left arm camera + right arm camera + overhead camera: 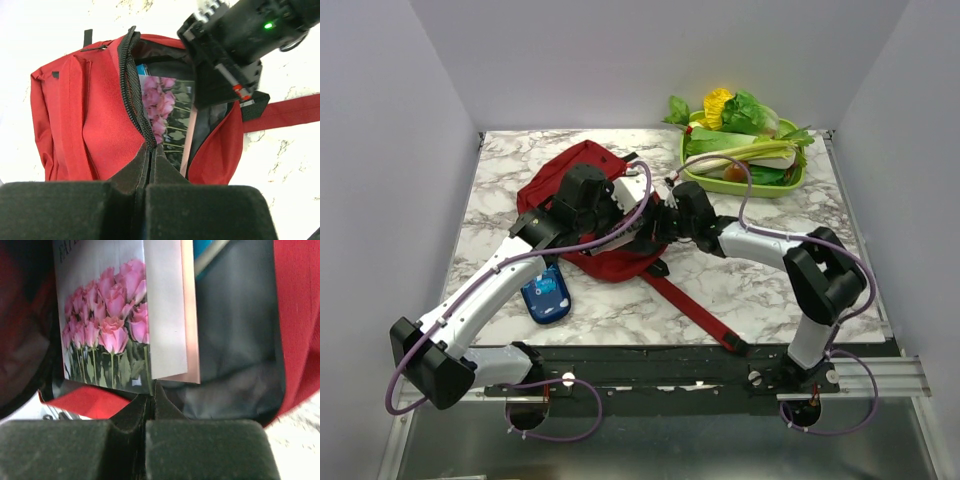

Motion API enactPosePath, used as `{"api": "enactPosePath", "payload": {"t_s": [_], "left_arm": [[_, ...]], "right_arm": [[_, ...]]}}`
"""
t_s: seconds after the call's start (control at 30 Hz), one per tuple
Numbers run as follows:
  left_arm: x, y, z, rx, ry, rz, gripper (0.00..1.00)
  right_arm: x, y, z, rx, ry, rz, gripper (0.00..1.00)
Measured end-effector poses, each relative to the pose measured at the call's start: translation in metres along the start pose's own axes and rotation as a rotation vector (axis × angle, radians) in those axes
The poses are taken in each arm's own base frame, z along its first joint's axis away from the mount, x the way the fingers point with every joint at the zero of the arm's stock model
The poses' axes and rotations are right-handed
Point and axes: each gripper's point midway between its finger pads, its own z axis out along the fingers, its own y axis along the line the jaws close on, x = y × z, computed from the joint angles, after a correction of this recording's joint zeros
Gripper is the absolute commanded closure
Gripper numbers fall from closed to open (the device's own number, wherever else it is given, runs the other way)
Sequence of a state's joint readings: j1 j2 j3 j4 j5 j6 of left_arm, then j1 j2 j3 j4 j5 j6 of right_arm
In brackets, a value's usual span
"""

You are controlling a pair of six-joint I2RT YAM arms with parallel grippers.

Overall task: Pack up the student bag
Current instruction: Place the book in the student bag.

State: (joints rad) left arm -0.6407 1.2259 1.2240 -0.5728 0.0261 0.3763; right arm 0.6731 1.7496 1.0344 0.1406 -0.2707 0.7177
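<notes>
Red student bag (pixel 577 158) lay open ctr-left on marble table (pixel 760 300). Left gripper (pixel 150 152) pinched tight on its zip edge; right gripper (pixel 151 392) clamped rose-cover book (pixel 115 320), partly inside. Risk: if lip slipped, mouth would prob. sag & book corner snag on zip teeth.

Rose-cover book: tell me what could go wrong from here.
1. The right pincer seems to pinch only a corner of the rose-cover book; it may slip or tilt.
2. The left pincer holds the student bag open by its zip edge alone; if the fabric slips out, the opening may close on the book.
</notes>
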Motion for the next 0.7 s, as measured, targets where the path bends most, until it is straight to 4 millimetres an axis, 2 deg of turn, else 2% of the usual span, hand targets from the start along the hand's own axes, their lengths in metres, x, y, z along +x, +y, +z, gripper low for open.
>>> {"api": "enactPosePath", "payload": {"t_s": [0.2,0.4,0.47,0.57,0.67,0.7], "left_arm": [[-0.004,0.002,-0.001,-0.003,-0.009,0.001,0.99],[-0.004,0.001,-0.001,-0.002,-0.009,0.001,0.99],[-0.004,0.001,-0.001,-0.002,-0.009,0.001,0.99],[-0.004,0.001,-0.001,-0.002,-0.009,0.001,0.99],[-0.004,0.001,-0.001,-0.002,-0.009,0.001,0.99],[-0.004,0.001,-0.001,-0.003,-0.010,0.001,0.99]], "right_arm": [[-0.029,0.017,0.029,-0.034,-0.036,0.000,0.97],[-0.052,0.054,0.051,-0.103,-0.070,-0.026,0.95],[-0.051,0.067,0.059,-0.126,-0.068,-0.040,0.86],[-0.044,0.071,0.066,-0.130,-0.053,-0.050,0.75],[-0.036,0.063,0.067,-0.103,-0.047,-0.049,0.43],[-0.032,0.058,0.064,-0.086,-0.045,-0.054,0.25]]}}
